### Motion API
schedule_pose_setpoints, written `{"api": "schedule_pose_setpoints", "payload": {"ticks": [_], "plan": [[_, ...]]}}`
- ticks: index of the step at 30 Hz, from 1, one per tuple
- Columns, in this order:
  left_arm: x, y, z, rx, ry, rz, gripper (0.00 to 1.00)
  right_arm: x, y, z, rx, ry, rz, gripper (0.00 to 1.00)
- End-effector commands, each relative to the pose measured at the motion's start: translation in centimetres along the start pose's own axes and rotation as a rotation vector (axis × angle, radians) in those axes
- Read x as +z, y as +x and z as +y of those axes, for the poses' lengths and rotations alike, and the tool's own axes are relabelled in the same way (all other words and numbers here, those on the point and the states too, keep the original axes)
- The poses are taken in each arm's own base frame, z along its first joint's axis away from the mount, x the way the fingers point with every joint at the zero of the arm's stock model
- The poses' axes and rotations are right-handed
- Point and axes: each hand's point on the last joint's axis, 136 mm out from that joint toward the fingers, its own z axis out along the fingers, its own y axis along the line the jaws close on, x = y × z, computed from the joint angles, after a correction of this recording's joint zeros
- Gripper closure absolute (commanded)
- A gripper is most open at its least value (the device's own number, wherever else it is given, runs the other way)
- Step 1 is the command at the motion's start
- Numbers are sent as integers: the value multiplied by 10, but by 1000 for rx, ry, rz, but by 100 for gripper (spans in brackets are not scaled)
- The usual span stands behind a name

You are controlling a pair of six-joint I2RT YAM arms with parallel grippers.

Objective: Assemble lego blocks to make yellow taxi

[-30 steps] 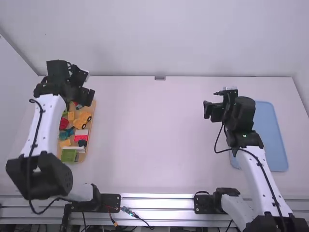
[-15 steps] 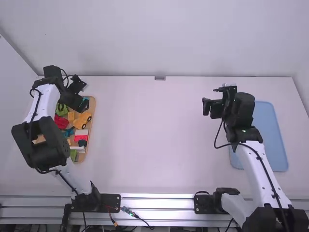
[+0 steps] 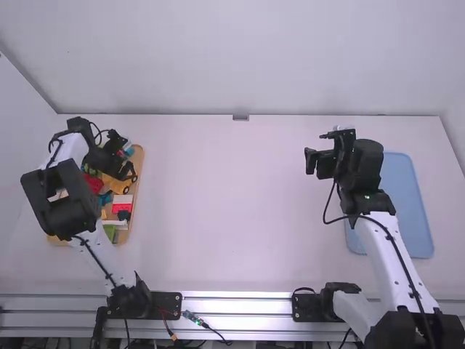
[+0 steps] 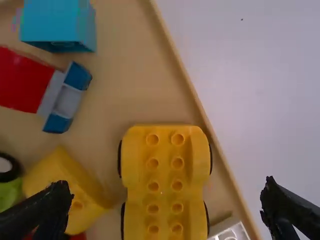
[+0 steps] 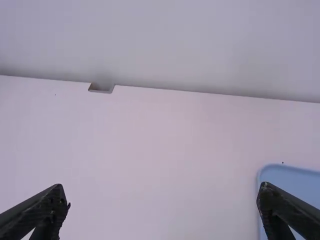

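My left gripper [image 3: 125,173] is over the far part of the wooden tray of blocks [image 3: 135,211]. In the left wrist view the left gripper [image 4: 167,207] stands open, with a yellow wheeled car base [image 4: 165,175] below and between its fingers, untouched. A yellow block [image 4: 67,187] lies beside the base, near one finger. A red block [image 4: 25,82] and a teal block [image 4: 57,25] lie in the tray too. My right gripper [image 3: 312,161] is above the table's right part, short of the blue tray [image 3: 407,207]; in the right wrist view the right gripper [image 5: 162,210] is open and holds nothing.
Red-and-white [image 3: 122,203], green and other loose blocks share the wooden tray, partly under the left arm. The tray's raised edge [image 4: 187,82] runs close alongside the car base. A wall rises behind the table's far edge.
The left arm has drawn back toward its base and its gripper has come down nearer the table, over the yellow car base. The right arm has barely shifted.
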Motion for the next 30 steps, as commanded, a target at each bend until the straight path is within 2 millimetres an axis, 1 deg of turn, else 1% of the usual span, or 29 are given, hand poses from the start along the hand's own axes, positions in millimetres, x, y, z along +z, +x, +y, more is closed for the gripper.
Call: {"api": "schedule_pose_setpoints", "payload": {"ticks": [1,4,7,10,12,16,22,23,25,26,27,28,29,30], "plan": [[12,-1,-1,-10,21,-3,1,-2,-17,-2,-6,1,-32,1],[27,2,3,-39,8,-1,1,-2,-17,-2,-7,1,-34,1],[34,3,4,-40,-2,-13,2,-2,-16,-2,-26,2,-31,1],[36,4,3,-36,-2,-11,7,-2,-16,-2,-39,1,-30,1],[37,10,4,-42,-10,9,10,-2,-16,-2,-36,1,-30,1],[41,21,7,-51,-41,55,11,-2,-16,-2,-36,1,-30,0],[49,23,4,-51,-39,44,16,-2,-15,-2,-35,0,-27,1],[49,23,4,-51,-40,45,18,-2,-15,-2,-35,1,-27,1],[49,24,4,-52,-40,45,24,-2,-15,-2,-35,0,-26,1],[49,23,5,-57,-41,44,27,-2,-15,-2,-35,0,-26,1],[49,21,6,-68,-48,36,34,-2,-15,-2,-35,0,-27,1],[49,20,7,-76,-49,29,38,-2,-15,-2,-35,0,-27,1],[49,19,7,-81,-51,26,39,-2,-15,-2,-35,0,-27,1],[48,18,10,-98,-62,18,43,-2,-15,-2,-35,1,-27,1]]}}
